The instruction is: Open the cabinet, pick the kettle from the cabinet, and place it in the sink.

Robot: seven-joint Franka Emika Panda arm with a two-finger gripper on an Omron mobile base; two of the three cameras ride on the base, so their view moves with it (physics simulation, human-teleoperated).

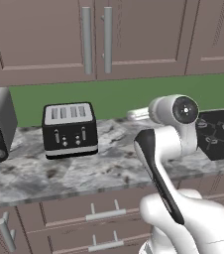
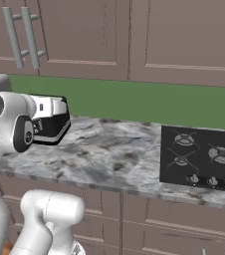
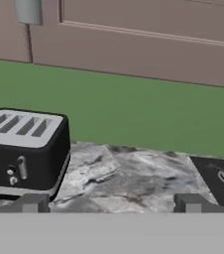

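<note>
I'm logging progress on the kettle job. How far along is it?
Nothing looks done: both cabinet doors are shut, handles untouched. In hand: the gripper is open and empty above the counter, facing the backsplash beside the toaster. Left: open a door, take out the kettle, place it in the sink.

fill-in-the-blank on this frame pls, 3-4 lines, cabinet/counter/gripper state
1. Both doors of the cabinet are ____.
2. The black toaster has ____ slots on top.
3. The gripper fingers stand wide apart, so the gripper is ____.
4. The stovetop is set into the marbled ____.

Missing words: closed; four; open; counter
</note>
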